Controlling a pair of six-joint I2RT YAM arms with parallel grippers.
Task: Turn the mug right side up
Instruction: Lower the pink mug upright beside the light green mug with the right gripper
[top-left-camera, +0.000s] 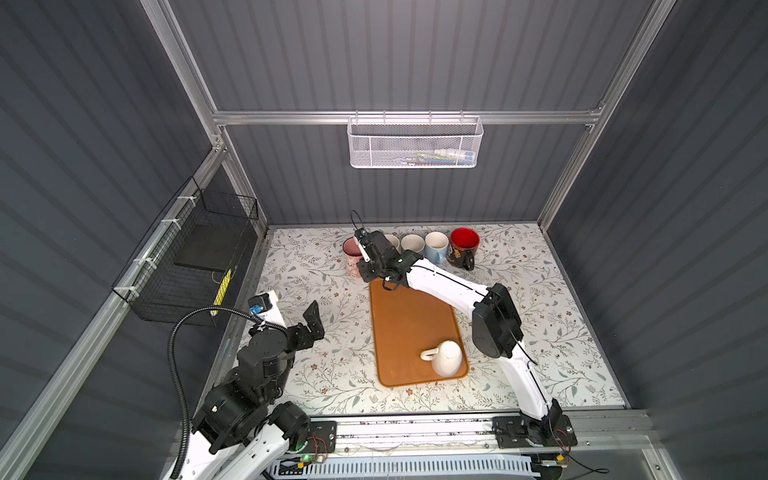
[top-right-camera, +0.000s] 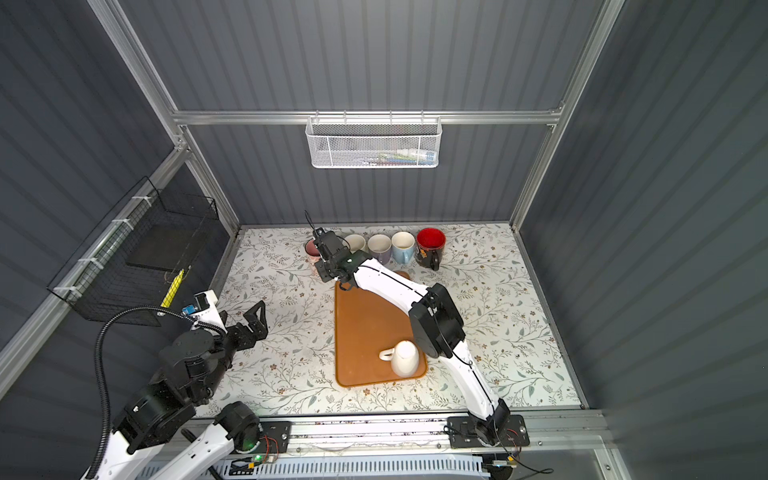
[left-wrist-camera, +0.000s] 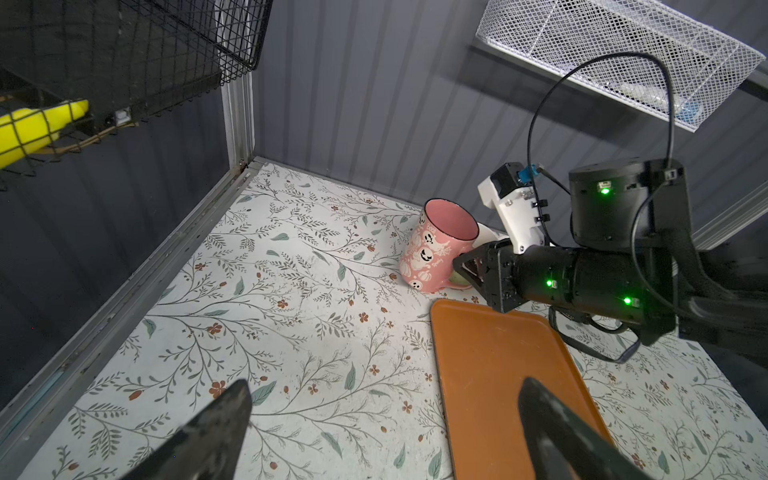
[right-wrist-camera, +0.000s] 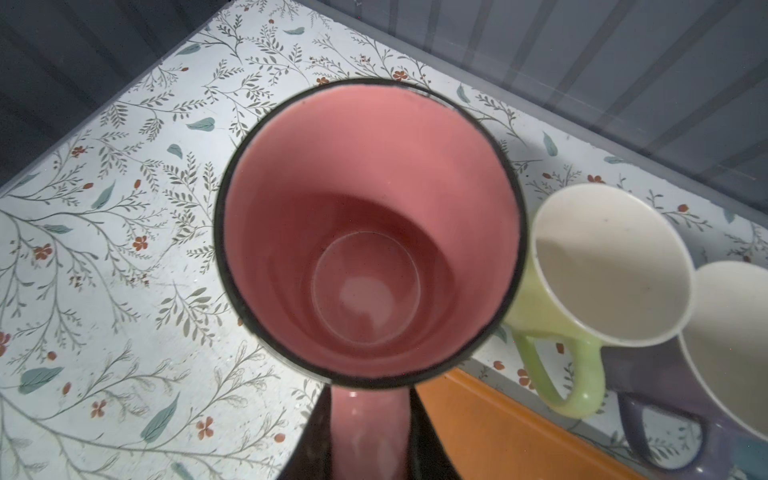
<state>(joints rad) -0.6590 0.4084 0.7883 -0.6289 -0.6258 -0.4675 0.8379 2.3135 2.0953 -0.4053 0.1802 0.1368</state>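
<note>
The pink mug (left-wrist-camera: 432, 249) was mouth up, long axis near vertical, held above the desk (left-wrist-camera: 291, 316) just beyond the orange tray (left-wrist-camera: 490, 365); right fingers (right-wrist-camera: 311, 449) pinched its handle, left fingers (left-wrist-camera: 216, 432) spread wide

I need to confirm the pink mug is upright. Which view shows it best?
The left wrist view: the pink ghost-print ceramic mug shows its printed side, mouth up. The right wrist view shows its inside and handle; in both top views the right gripper partly hides it.
</note>
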